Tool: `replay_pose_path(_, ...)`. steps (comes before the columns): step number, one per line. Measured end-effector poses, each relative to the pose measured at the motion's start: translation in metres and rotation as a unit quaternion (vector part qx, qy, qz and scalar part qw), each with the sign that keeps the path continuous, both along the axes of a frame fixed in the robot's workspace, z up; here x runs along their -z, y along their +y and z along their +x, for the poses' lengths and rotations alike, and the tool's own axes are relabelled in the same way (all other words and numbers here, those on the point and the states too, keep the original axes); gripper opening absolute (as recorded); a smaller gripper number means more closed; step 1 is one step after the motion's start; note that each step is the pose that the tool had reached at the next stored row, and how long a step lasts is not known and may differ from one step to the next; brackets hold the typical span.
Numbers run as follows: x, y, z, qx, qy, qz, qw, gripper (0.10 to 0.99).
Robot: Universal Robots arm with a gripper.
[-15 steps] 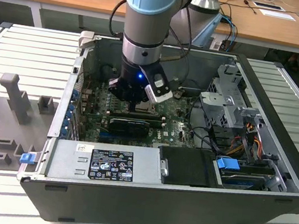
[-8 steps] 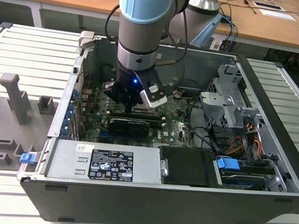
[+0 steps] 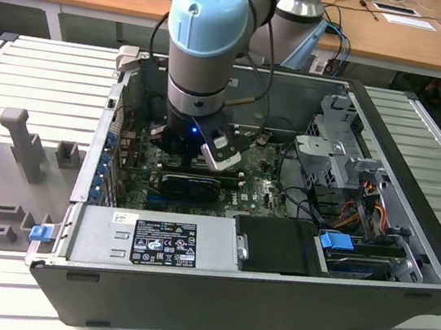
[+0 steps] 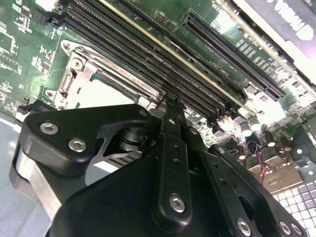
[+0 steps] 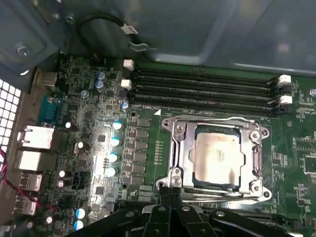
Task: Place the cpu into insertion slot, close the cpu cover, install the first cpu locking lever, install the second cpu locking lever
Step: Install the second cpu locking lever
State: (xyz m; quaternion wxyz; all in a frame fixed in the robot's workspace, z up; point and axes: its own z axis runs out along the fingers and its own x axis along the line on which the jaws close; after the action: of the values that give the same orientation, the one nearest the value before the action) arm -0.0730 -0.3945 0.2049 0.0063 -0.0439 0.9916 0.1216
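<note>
In the first wrist view the cpu (image 5: 217,153) lies flat in the insertion slot (image 5: 197,129), its pale metal face showing through the window of the cpu cover (image 5: 180,148). The cover lies down flat over it. A thin metal lever (image 5: 222,196) runs along the cover's edge nearest my fingers. My gripper (image 5: 171,190) is shut just above that edge, near one corner of the socket, with nothing visible between the fingertips. In the second wrist view the gripper (image 4: 170,101) hangs over the cover (image 4: 98,66). In the exterior view the gripper (image 3: 198,149) is low inside the open computer case (image 3: 418,160).
Long black memory slots (image 5: 202,86) run beside the socket. Capacitors (image 5: 114,140) and rear ports (image 5: 34,138) lie on the other side. The case also holds a power supply (image 3: 152,242), a drive cage (image 3: 338,149), cables (image 3: 363,205) and a black card (image 3: 189,184).
</note>
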Motion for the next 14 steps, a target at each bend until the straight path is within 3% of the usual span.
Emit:
replay_pose_path(1, 0.0011, -0.0007, -0.0004, 0.000, 0.0000, 0.0055, 1.0000, 0.106)
replay_pose_path(9, 0.0088, -0.0025, -0.0034, 0.000, -0.0002, 0.0305, 0.9995, 0.106)
replay_pose_path(12, 0.0101, -0.0025, -0.0038, 0.000, -0.0001, 0.0356, 0.9994, 0.106)
replay_pose_path(14, 0.0026, -0.0025, -0.0037, 0.000, -0.0001, 0.0358, 0.9994, 0.106)
